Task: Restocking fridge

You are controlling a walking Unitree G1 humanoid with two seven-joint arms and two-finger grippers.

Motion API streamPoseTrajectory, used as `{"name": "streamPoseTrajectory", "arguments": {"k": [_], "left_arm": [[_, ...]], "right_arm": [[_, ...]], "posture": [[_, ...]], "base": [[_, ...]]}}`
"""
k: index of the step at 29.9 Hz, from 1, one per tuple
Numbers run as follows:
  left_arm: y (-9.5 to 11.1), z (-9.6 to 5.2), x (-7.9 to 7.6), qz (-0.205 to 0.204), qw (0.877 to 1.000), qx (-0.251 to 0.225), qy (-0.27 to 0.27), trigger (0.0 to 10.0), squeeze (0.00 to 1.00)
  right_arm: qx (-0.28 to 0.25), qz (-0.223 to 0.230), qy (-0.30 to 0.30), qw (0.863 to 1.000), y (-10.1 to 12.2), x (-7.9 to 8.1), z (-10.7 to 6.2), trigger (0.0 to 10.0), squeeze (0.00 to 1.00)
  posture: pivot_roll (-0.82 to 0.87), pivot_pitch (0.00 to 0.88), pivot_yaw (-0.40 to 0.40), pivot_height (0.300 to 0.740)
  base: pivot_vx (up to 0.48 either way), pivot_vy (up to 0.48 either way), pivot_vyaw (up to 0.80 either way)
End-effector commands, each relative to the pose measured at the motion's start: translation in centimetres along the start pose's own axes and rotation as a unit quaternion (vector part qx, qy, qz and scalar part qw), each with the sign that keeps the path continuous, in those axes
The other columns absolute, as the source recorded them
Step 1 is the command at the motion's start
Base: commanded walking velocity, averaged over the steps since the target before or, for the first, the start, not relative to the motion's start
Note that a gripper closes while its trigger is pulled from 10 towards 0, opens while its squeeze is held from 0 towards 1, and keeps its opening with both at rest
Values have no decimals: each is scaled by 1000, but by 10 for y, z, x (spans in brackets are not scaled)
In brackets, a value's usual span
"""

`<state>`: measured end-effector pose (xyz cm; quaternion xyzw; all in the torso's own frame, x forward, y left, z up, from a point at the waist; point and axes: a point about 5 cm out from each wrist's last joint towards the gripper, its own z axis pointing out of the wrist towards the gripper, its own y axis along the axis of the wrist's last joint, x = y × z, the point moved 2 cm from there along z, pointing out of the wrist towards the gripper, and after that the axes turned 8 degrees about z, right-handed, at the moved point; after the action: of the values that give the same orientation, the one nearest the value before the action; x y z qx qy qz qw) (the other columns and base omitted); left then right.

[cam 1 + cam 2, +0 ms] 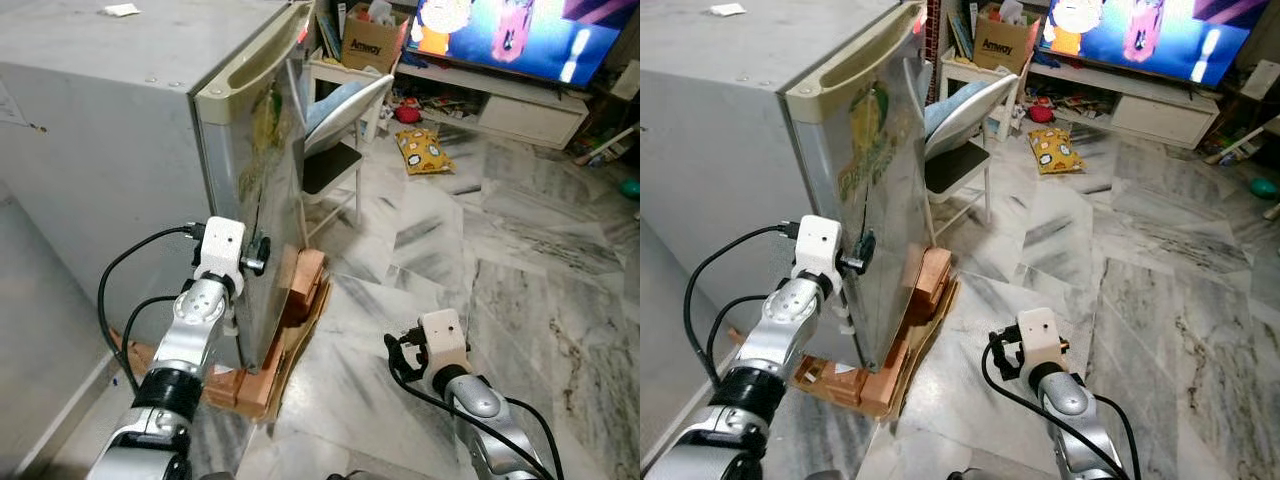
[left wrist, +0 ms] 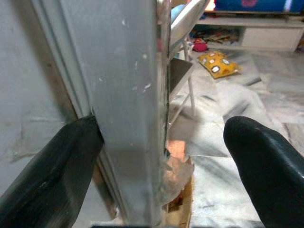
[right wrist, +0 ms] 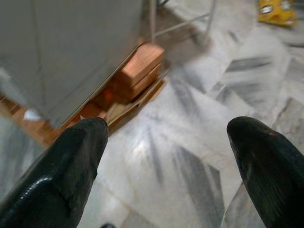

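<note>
**Left gripper straddles the fridge door edge**

The left gripper (image 2: 161, 156) is spread, one finger either side of the fridge (image 1: 120, 130) door's edge (image 2: 130, 118). The right gripper (image 3: 166, 156), also spread, hangs over marble floor (image 1: 480, 270). The right wrist view shows bricks (image 3: 140, 69) propping the fridge.

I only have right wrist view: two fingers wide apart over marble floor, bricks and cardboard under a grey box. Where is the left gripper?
Observer: The left gripper is at the fridge door, its fingers open astride the door's edge.
Operator: Door open or shut?
Observer: It looks shut, or nearly; the door's edge lies along the fridge body.
Operator: What's behind the fridge?
Observer: A folding chair stands right behind it, with a TV on a low stand farther back.
Operator: Anything loose on the floor?
Observer: A yellow packet lies near the chair.
</note>
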<state>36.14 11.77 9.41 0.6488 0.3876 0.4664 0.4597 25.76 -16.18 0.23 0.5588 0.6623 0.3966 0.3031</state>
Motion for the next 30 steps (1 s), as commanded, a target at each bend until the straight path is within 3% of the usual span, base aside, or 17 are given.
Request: {"name": "streamPoseTrajectory", "arguments": {"k": [1, 2, 3, 4, 6, 7, 8, 11, 13, 14, 16, 21, 22, 25, 30], "left_arm": [[67, 10, -53, 35, 985, -116, -119, 10000, 0], [79, 6, -80, 30, 975, -137, -173, 10000, 0], [87, 2, -95, 26, 967, -150, -205, 10000, 0], [102, -9, -128, 8, 947, -172, -271, 10000, 0], [113, -19, -152, -21, 931, -185, -313, 10000, 0], [115, -20, -160, -49, 928, -178, -323, 10000, 0], [115, -20, -160, -49, 928, -178, -323, 10000, 0], [98, -10, -146, -38, 947, -152, -281, 10000, 0], [85, -5, -124, -47, 960, -133, -241, 10000, 0], [74, -6, -100, -46, 969, -122, -208, 10000, 0], [66, -11, -78, -36, 976, -121, -177, 10000, 0], [53, -24, -49, -12, 985, -118, -122, 10000, 0], [46, -31, -39, -13, 988, -116, -99, 10000, 0], [35, -39, -28, 0, 992, -109, -66, 10000, 0], [7, -57, -3, 19, 997, -68, -1, 10000, 0]], "right_arm": [[32, -9, 9, 999, -9, 0, 0, 10000, 0], [40, -11, 14, 999, -11, 1, -1, 10000, 0], [44, -12, 17, 999, -13, 1, -1, 10000, 0], [48, -14, 22, 998, -13, 3, 0, 10000, 0], [47, -15, 26, 998, -12, 5, 1, 10000, 0], [47, -17, 31, 998, -11, 7, 2, 10000, 0], [47, -17, 31, 998, -11, 7, 2, 10000, 0], [50, -18, 34, 998, -11, 9, 3, 10000, 0], [52, -17, 36, 998, -12, 10, 3, 10000, 0], [55, -15, 37, 998, -13, 10, 3, 10000, 0], [56, -13, 37, 998, -14, 11, 3, 10000, 0], [24, -2, 24, 999, -4, 10, 5, 10000, 0], [-11, 13, 12, 1000, 7, 7, 6, 10000, 0], [-57, 30, -9, 998, 24, 3, 7, 10000, 0], [-140, 64, -10, 988, 59, 3, 6, 10000, 0]], "posture": [[87, 0, -91, 740], [90, 0, -93, 740], [90, 0, -93, 740], [92, 0, -95, 740], [91, 0, -95, 740], [89, 0, -94, 740], [89, 0, -94, 740], [90, 0, -91, 740], [95, 0, -87, 740], [101, 0, -86, 740], [105, 0, -84, 740], [111, 0, -80, 740], [109, 0, -78, 740], [111, 0, -77, 740], [114, 0, -79, 740]], "base": [[0, 0, 0], [0, 0, 0], [0, 0, 0], [0, 0, 0], [0, 0, 0], [0, 0, 0], [0, 0, 0], [0, 0, 0], [0, 0, 0], [0, 0, 0], [0, 0, 0], [0, 0, 0], [0, 0, 0], [0, 0, 0], [0, -440, 0]]}}
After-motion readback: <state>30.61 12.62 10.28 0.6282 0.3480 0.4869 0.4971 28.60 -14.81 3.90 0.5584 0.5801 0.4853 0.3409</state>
